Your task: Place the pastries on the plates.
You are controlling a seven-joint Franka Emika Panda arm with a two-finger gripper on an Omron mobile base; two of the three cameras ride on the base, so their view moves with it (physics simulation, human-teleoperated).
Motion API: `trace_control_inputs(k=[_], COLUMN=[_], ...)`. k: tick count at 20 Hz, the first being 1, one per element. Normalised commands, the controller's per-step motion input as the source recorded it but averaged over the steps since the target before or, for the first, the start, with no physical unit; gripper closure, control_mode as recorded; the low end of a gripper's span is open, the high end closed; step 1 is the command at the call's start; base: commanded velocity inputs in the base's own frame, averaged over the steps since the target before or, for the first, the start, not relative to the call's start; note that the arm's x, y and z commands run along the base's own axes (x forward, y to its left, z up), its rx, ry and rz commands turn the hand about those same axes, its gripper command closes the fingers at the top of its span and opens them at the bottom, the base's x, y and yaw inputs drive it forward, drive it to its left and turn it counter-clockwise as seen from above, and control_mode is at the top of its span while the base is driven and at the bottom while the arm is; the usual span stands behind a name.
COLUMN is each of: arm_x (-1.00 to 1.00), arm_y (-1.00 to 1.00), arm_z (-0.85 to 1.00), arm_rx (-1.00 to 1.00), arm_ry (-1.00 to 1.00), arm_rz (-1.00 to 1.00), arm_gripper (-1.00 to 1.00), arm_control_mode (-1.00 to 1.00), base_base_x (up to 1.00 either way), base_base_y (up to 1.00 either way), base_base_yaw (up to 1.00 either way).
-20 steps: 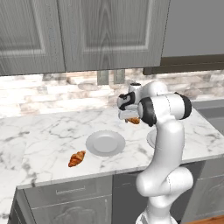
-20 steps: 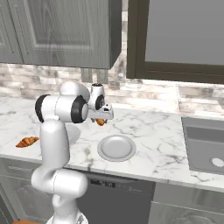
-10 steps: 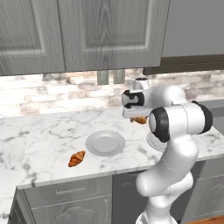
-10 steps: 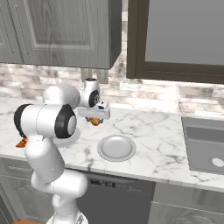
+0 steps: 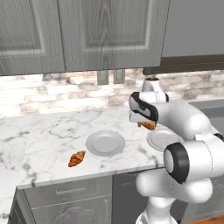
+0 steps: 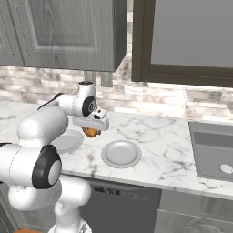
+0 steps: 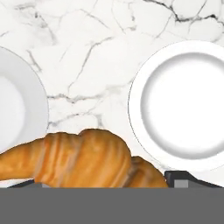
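1. A golden orange-brown croissant (image 7: pixel 74 159), crescent-shaped with ridged segments, is held by the gripper (image 6: pixel 92 129), whose jaws are closed on it; in the hand view the pastry spans most of the lower part of the picture.
2. The held croissant is carried above the marble counter (image 5: pixel 39 131), over the gap between the two plates, as seen in the right base view.
3. A second croissant (image 5: pixel 77 158) of the same colour and shape lies on the counter near the front edge, just left of the left plate (image 5: pixel 105 143) and apart from it.
4. Both plates are round, flat, plain light grey-white with a shallow raised rim, and nothing lies on either one; the right plate (image 5: pixel 160 139) is partly hidden by the arm in the left base view.
5. In the hand view one plate (image 7: pixel 186 105) is shown nearly whole, and only an edge of the other (image 7: pixel 19 109) is seen at the side.
6. No brand, label or writing is readable on any surface.
7. Open marble is seen to the left of the lying croissant and behind the plates up to the stone backsplash (image 5: pixel 52 89); a sink (image 6: pixel 214 152) is set in the counter well to the right, and cabinets (image 5: pixel 78 33) hang above.
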Motion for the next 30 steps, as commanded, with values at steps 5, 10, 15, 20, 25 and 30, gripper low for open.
trace_control_inputs(k=[5,10,15,20,25,30], arm_x=[-0.33,-0.04,0.09,0.08,0.00,0.01], arm_y=[-0.11,-0.15,-0.31,-0.55,-0.52,-0.35], arm_z=[0.83,0.20,-0.25,-0.46,-0.55,-0.35], arm_rx=[0.00,-0.03,-0.14,-0.13,-0.09,-0.02], arm_ry=[0.16,0.12,0.02,0.00,0.00,0.00], arm_rz=[-0.17,-0.16,-0.11,-0.07,-0.04,-0.05], arm_gripper=[1.00,1.00,1.00,1.00,1.00,1.00], arm_control_mode=[-1.00,-1.00,-1.00,-1.00,-1.00,-1.00], base_base_x=[0.00,0.00,0.00,0.00,0.00,0.00], base_base_y=[0.00,0.00,0.00,0.00,0.00,0.00], base_base_yaw=[0.00,0.00,0.00,0.00,0.00,0.00])
